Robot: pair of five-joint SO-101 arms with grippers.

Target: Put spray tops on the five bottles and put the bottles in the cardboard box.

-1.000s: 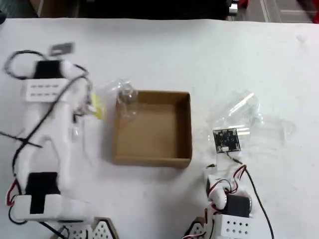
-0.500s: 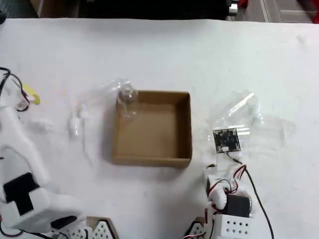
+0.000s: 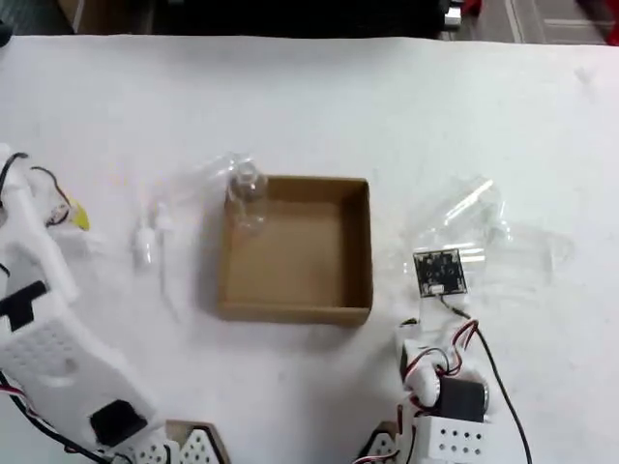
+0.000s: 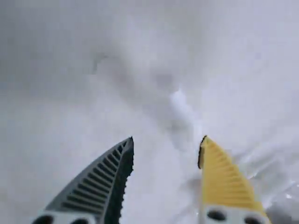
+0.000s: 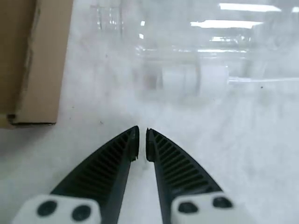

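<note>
Hovering near 2 spray tops [image 3: 145,244], the left gripper [image 4: 167,139] gapes wide.

Bright even overhead light, lamp glare on clear bottles [image 3: 482,224], faint shadow beside cardboard box [image 3: 368,242]

I take this for a robotics lab or a maker's bench. The left arm [image 3: 48,329] and right arm [image 3: 440,416] are white printed shells with red and black wires [image 3: 467,333] looping free. A bare circuit board [image 3: 439,272] rides on the right one. The table [image 3: 387,97] is plain white, with dark floor [image 3: 290,14] beyond it.
</note>
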